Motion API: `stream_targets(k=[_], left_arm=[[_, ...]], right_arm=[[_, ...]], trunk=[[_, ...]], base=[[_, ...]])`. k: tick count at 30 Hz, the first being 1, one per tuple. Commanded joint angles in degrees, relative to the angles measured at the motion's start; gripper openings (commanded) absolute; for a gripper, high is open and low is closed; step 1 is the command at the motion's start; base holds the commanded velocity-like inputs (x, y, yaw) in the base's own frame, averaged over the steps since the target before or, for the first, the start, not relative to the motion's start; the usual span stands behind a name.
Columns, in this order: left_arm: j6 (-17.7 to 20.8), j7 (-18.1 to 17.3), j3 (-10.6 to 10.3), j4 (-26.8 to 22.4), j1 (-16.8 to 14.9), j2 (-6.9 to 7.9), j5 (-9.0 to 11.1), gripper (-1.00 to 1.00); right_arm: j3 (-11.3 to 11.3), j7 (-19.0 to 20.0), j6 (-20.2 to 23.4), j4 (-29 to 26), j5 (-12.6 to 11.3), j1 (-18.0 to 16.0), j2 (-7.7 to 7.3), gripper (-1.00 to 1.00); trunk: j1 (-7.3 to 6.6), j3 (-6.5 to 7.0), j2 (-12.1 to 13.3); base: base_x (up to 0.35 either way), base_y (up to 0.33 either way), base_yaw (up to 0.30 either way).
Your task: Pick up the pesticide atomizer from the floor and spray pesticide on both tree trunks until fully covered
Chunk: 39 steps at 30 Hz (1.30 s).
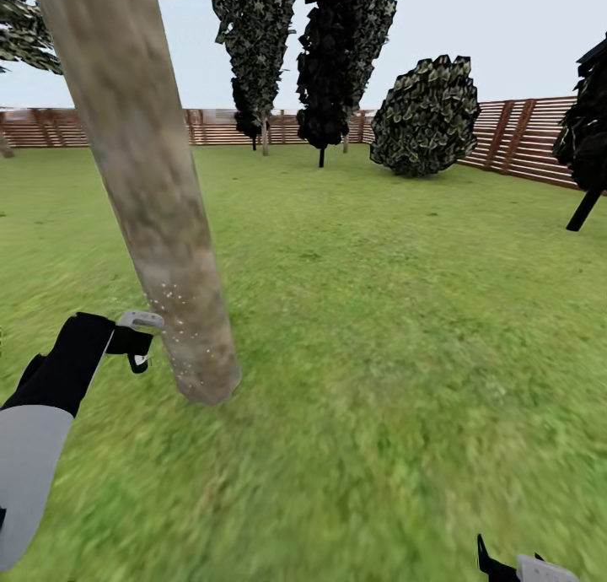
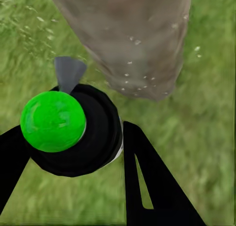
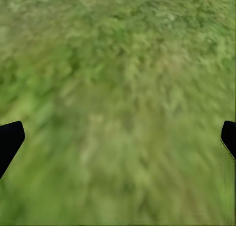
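The left gripper is out at the lower left of the head view, pinching the pesticide atomizer between its black fingers. In the left wrist view the atomizer shows a bright green round cap on a black body, with a grey nozzle pointing straight at the tree trunk. Its long axis stands upright across the gripper's reach, nozzle end just short of the bark, near but apart.

The tree trunk leans across the head view, its top towards the upper left, its base in the grass just beside the atomizer. White flecks dot the lower bark in both views.

The right gripper sits low at the bottom right, fingers spread wide over bare lawn, nothing between them.

To the right of the trunk lies a broad open stretch of lawn. Far back, a wooden slat fence rims the garden, with dark columnar trees and a round bush in front of it.
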Motion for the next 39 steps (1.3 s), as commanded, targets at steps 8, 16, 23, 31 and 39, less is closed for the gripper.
stream_targets(k=[8,16,23,31,39], left_arm=[[0.1,0.3,0.1,0.1,0.2,-0.57,0.1,-1.0],[0.1,1.6,0.2,1.1,2.9,-0.52,0.2,-1.0],[-0.1,2.1,5.6,3.3,3.1,-0.71,0.2,-1.0],[-0.5,3.6,6.1,5.2,3.1,-2.24,0.1,-1.0],[-0.6,5.0,6.2,5.2,3.1,-2.54,0.0,-1.0]], right_arm=[[0.0,0.0,0.0,0.0,0.0,0.0,-0.09,1.0],[0.0,0.0,0.0,-0.1,0.0,0.0,-0.09,1.0],[0.0,0.0,0.0,-0.1,0.0,0.0,-0.09,1.0],[0.0,0.0,0.0,-0.1,0.0,0.0,-0.09,1.0],[0.0,0.0,0.0,-0.1,0.0,0.0,-0.09,1.0]], trunk=[[0.0,0.0,0.0],[0.0,0.0,0.0],[0.0,0.0,0.0],[0.0,0.0,0.0],[0.0,0.0,0.0]], base=[[0.0,-0.275,0.011],[0.0,-0.275,0.023],[0.0,-0.275,0.259],[0.0,-0.275,0.267],[0.115,-0.264,0.019]])
